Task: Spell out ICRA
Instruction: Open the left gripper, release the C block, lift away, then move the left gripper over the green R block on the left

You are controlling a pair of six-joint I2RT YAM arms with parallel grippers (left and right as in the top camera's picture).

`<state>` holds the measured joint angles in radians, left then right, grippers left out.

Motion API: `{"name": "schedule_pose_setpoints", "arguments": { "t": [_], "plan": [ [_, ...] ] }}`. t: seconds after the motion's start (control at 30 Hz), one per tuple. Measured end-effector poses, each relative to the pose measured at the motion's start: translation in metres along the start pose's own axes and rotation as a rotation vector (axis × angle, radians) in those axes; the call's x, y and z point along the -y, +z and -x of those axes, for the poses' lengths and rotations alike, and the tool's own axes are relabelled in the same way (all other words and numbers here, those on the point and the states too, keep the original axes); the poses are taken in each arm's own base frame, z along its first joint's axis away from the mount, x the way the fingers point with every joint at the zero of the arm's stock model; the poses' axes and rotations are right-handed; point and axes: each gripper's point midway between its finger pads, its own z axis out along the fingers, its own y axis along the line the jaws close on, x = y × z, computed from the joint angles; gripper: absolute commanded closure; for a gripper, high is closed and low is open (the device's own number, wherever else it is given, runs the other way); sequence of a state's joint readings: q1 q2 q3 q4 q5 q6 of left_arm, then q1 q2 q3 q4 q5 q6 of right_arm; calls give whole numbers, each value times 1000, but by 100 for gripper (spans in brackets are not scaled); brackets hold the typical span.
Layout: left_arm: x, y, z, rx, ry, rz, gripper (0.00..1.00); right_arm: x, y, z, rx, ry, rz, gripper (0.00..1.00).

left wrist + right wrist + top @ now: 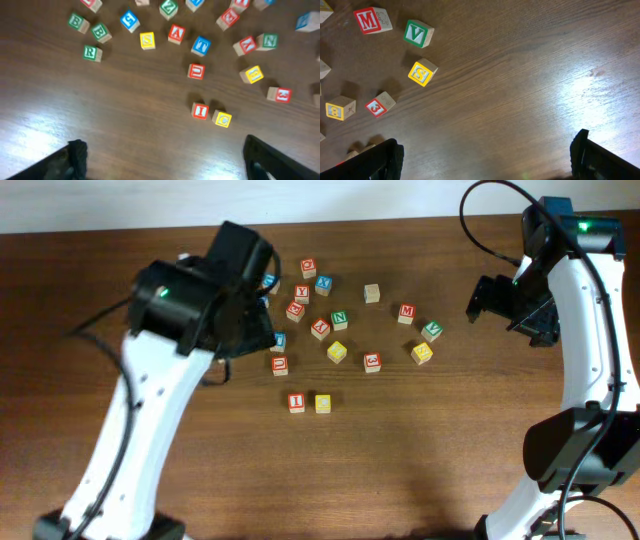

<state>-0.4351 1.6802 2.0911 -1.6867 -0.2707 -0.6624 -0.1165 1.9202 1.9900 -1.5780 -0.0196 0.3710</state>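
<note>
— Why do the I block (296, 402) and C block (323, 403) sit side by side at lower centre, apart from the scatter?
— We judge they start the word; the surface (400, 470) to their right has room for R and A.
— Our jaws?
— Both pairs are spread apart and hold nothing; the green R block (92, 52) lies upper left in the left wrist view.

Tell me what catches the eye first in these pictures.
A scatter of letter blocks fills the table's middle. Below it in the overhead view, a red I block and a yellow C block sit side by side, apart. The white left arm looms over the scatter's left edge; the right arm stands at the right.
</note>
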Motion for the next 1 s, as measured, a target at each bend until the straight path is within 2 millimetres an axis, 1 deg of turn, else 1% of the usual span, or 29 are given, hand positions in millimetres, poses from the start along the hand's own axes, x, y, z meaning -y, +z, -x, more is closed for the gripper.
{"name": "schedule_pose_setpoints", "arguments": {
  "t": [0.03,0.07,0.13,0.2,0.3,0.37,0.43,0.53,0.57,0.6,0.67,0.7,0.77,0.83,0.9,0.97,1.0],
  "plan": [
    [-4,-7,0,19,-3,-8,0,0,0,0,0,0,0,2],
    [-9,-10,2,30,-9,-8,0,0,0,0,0,0,0,2],
    [-26,-7,8,31,-50,20,1,0,0,0,0,0,0,2],
    [-48,5,11,3,-105,71,1,0,0,0,0,0,0,2],
    [-72,22,9,-49,-160,130,1,0,0,0,0,0,0,2],
    [-79,33,3,-86,-170,159,1,0,0,0,0,0,0,2],
    [-82,44,-5,-122,-164,182,1,0,0,0,0,0,0,2],
    [-85,70,-23,-193,-143,224,1,0,0,1,4,0,1,2],
    [-85,79,-28,-210,-138,234,1,-4,0,11,44,-1,17,1],
    [-84,88,-31,-219,-135,238,1,-11,-2,28,114,-3,44,2],
    [-85,101,-38,-240,-129,251,1,-16,-3,38,154,-4,68,2],
    [-85,108,-41,-246,-127,255,1,-19,-4,39,156,-5,85,2],
    [-85,116,-46,-255,-124,260,1,-25,-4,34,133,-8,117,2],
    [-86,118,-48,-262,-122,264,1,-35,-4,26,93,-15,180,2],
    [-85,119,-47,-258,-123,262,1,-55,-8,17,53,-63,283,2],
    [-82,121,-41,-233,-131,247,1,-84,-11,1,25,-172,350,2],
    [-81,122,-40,-226,-133,243,1,-101,-12,-12,11,-242,367,2]
  ]
}}
